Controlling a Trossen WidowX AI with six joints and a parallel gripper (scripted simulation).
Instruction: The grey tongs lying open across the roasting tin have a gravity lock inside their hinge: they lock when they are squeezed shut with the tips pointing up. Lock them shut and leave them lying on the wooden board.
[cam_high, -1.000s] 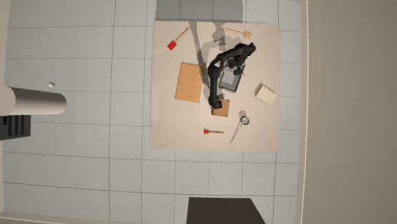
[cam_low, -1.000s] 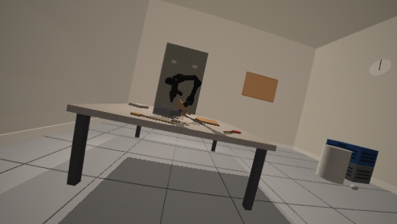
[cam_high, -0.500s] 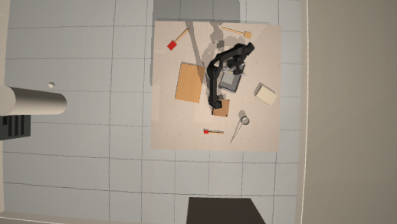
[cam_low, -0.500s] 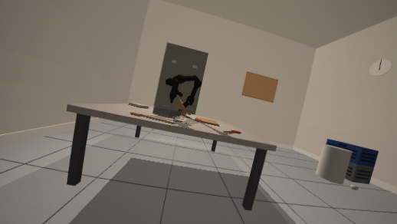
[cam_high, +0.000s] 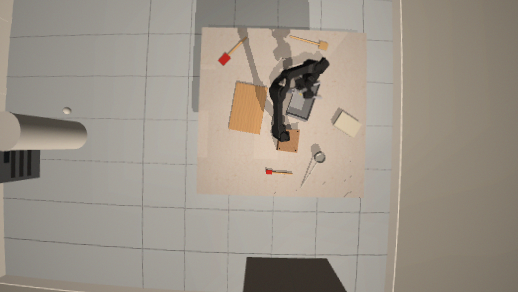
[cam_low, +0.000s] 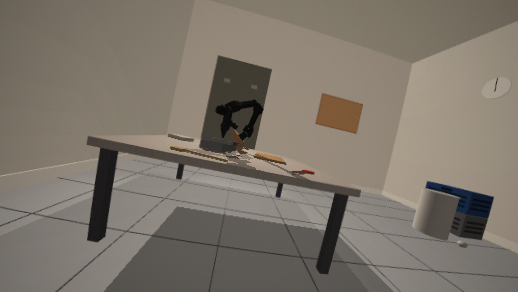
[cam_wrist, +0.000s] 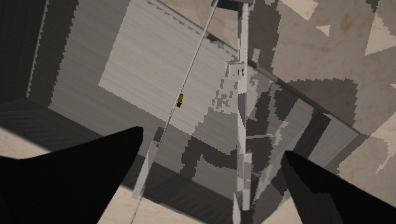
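Note:
The grey tongs (cam_wrist: 243, 107) lie open across the roasting tin (cam_wrist: 75, 126) (cam_high: 298, 117) (cam_low: 212, 145). In the wrist view their hinge is at the top edge, partly cut off, and the two thin arms spread downward; a small yellow mark shows by the left arm. In the top view the arm mostly hides them. My gripper (cam_wrist: 213, 145) is open and empty above the tin. Both tong arms appear between its wide-set fingers, the left arm close to the left fingertip; the height gap is hard to tell. The wooden board (cam_high: 247, 107) (cam_low: 270, 158) lies beside the tin, with nothing on it.
A pale block (cam_high: 347, 124) lies across the tin from the board. A red-headed tool (cam_high: 224, 59) and a wooden utensil (cam_high: 323, 45) lie along one edge. A round-headed metal utensil (cam_high: 319, 157) and a small red-tipped tool (cam_high: 269, 171) lie opposite. The arm stands at a brown plate (cam_high: 291, 142).

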